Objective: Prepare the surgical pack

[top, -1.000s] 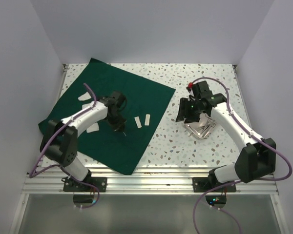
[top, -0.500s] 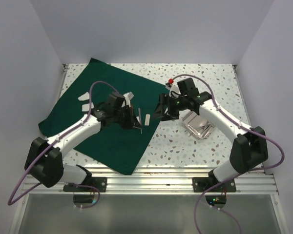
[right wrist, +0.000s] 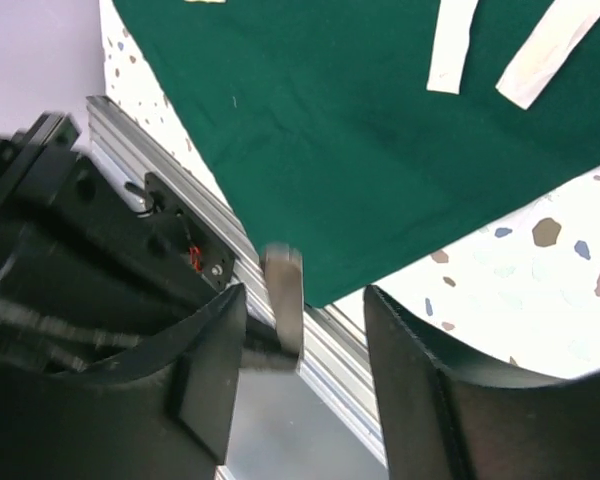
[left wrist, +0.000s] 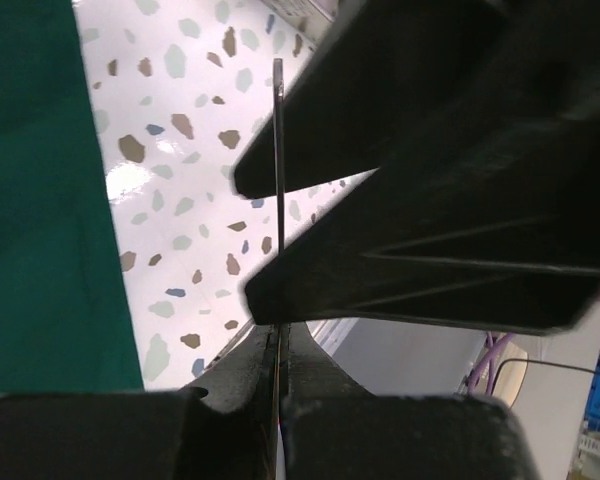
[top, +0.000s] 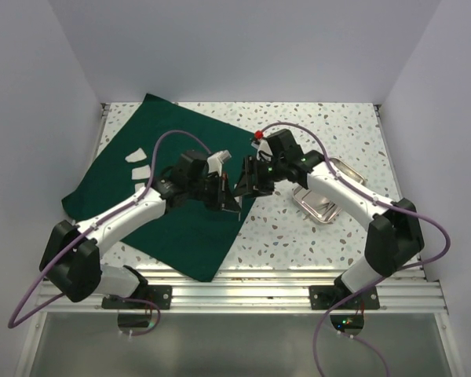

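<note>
In the top view we see the speckled white table [top: 330, 126] in the middle of the frame, with the dark green cloth [top: 180, 157] spread flat over its left half and one edge reaching the centre. A shiny rectangular steel tray [top: 318, 208] sits on bare table right of centre, apart from the cloth. At mid-frame, over the cloth's right edge, the two arms' ends are close together. The left arm's fingers [left wrist: 220, 395] are pressed together, pinching a thin steel instrument [left wrist: 278, 150] that sticks out past their tips. The right arm's fingers [right wrist: 205, 380] are spread on either side of it, and we cannot tell whether they touch it. Small white strips [right wrist: 450, 40] rest on the cloth.
</note>
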`<action>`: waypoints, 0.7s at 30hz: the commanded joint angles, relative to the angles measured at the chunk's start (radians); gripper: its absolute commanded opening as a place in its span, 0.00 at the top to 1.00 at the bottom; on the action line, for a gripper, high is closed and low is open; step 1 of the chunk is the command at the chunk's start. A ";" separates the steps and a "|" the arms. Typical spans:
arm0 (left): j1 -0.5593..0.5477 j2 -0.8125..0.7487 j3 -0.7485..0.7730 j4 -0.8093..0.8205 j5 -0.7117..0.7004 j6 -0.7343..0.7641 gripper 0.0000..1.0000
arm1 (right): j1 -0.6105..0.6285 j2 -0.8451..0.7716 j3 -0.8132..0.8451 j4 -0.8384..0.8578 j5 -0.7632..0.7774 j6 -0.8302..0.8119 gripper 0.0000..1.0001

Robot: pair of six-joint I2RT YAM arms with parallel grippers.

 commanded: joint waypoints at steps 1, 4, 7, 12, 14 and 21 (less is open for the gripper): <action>-0.021 -0.017 0.023 0.085 0.059 0.009 1.00 | 0.017 0.018 0.019 0.049 0.017 0.030 0.48; -0.022 -0.014 0.032 0.087 0.059 0.012 1.00 | 0.016 0.018 0.008 0.074 0.011 0.046 0.56; -0.021 -0.005 0.045 0.081 0.062 0.021 1.00 | 0.017 0.026 0.014 0.081 0.011 0.050 0.73; -0.019 0.020 0.078 -0.001 0.013 0.049 0.78 | 0.013 0.029 0.072 -0.042 0.122 0.024 1.00; -0.018 0.024 0.091 -0.031 -0.030 0.054 0.56 | -0.001 0.043 0.100 -0.107 0.234 -0.011 1.00; 0.102 0.015 0.079 -0.148 -0.114 0.026 0.43 | -0.259 0.030 0.091 -0.291 0.448 -0.059 1.00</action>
